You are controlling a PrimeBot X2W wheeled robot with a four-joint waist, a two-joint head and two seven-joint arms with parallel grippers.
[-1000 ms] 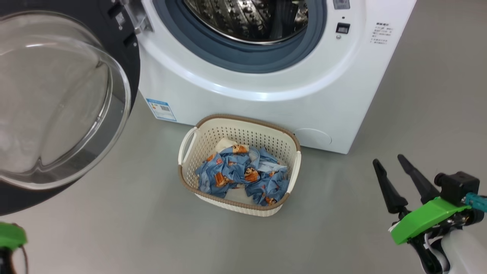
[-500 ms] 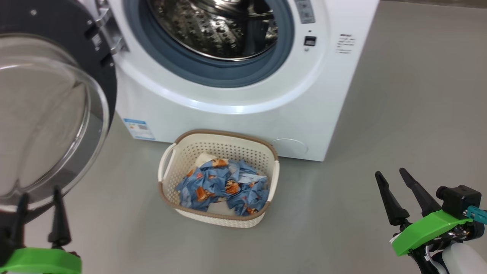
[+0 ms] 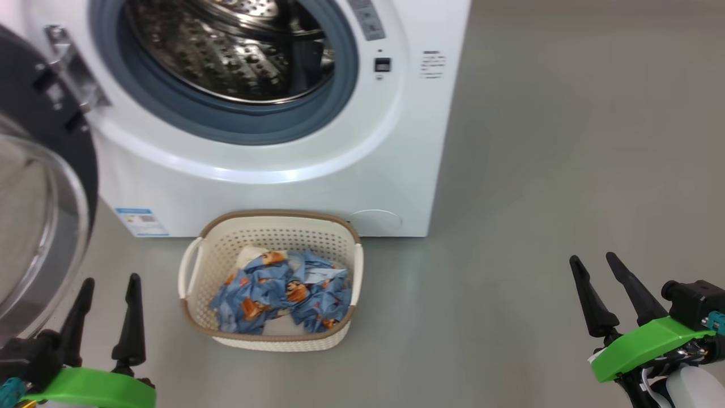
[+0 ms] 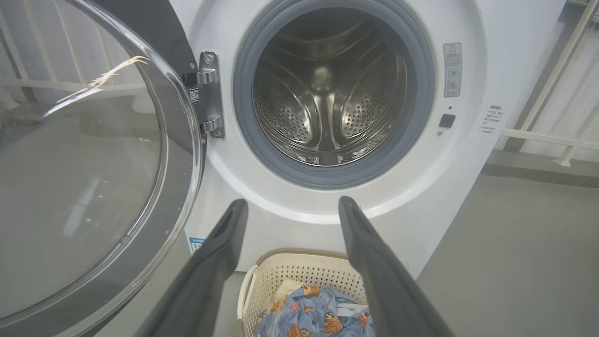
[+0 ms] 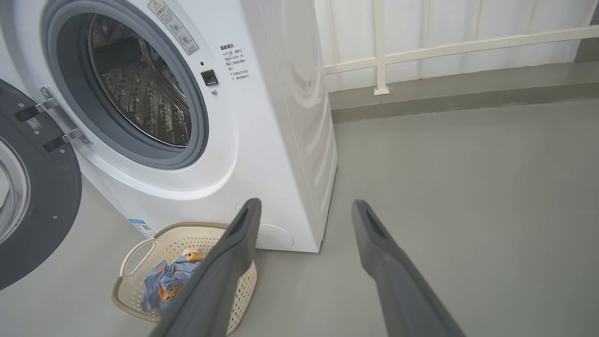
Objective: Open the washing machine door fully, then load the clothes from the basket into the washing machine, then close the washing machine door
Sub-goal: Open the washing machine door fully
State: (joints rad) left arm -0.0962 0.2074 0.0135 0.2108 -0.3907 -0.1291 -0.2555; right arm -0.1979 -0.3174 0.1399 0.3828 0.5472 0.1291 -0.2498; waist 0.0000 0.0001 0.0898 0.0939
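The white washing machine (image 3: 340, 170) stands with its steel drum (image 3: 226, 51) exposed. Its round black-rimmed glass door (image 3: 39, 187) is swung open to the left, also in the left wrist view (image 4: 84, 164). On the floor right in front sits the cream basket (image 3: 187, 277) holding blue printed clothes (image 3: 277, 294). My left gripper (image 3: 110, 286) is open at the lower left, beside the door's lower edge and left of the basket, holding nothing. Far from the basket, at the lower right, my right gripper (image 3: 595, 266) hangs open and empty.
Grey floor (image 3: 538, 170) spreads to the right of the machine. A white railing and wall (image 5: 421, 47) stand behind it in the right wrist view. The open door juts out on the left, close to my left arm.
The head camera has swung right, shifting the machine and basket leftward in view. My left gripper has come up into view at the lower left with its fingers apart. The right gripper has moved but is still open.
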